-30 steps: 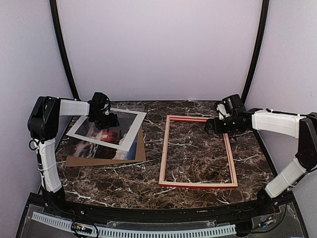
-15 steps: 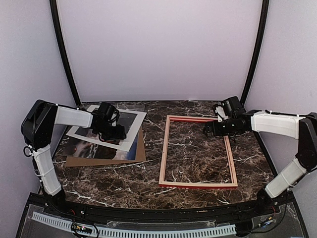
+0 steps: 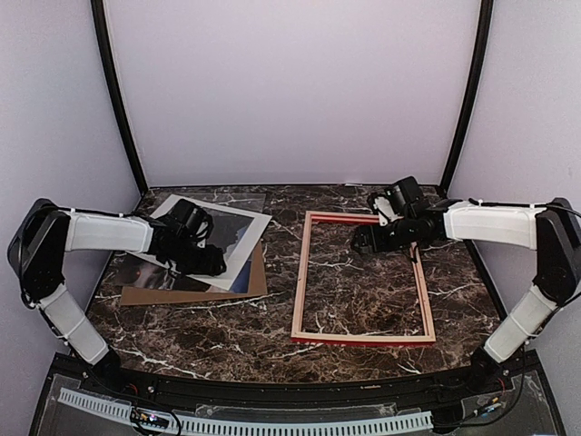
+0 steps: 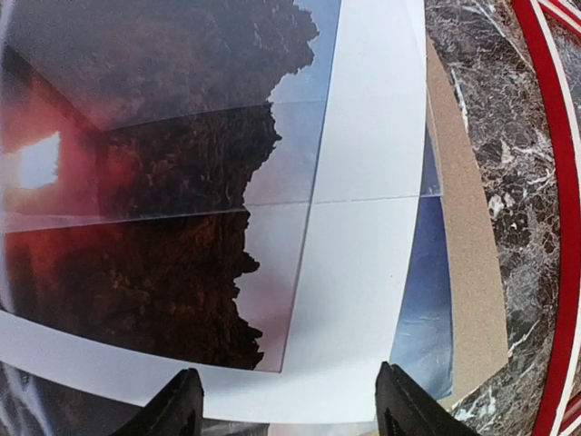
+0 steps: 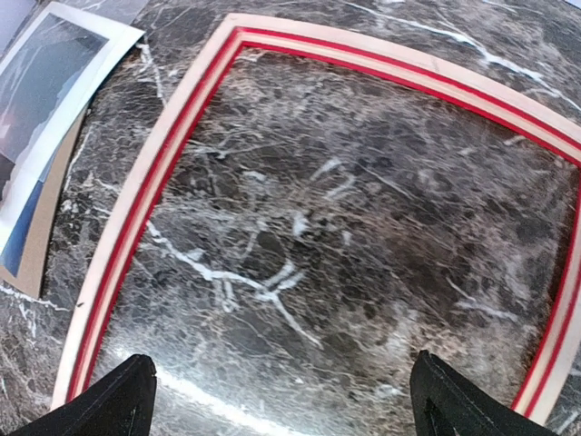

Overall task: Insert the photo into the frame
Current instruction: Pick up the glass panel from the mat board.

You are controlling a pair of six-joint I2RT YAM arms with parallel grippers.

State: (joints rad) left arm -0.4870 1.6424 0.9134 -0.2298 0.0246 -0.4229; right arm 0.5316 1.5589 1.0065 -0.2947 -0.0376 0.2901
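Red thin-railed frame (image 3: pixel 301 272) on veined marble (image 3: pixel 227 336), right hand (image 3: pixel 361 242) spread above; left hand (image 3: pixel 211 263) seemingly spread over glossy photo (image 4: pixel 163 300).

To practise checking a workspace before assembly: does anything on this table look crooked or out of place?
The stack on the left is askew: the white mat lies twisted over the photo and the brown backing board, so their edges do not line up and a photo corner sticks out. The frame lies flat.
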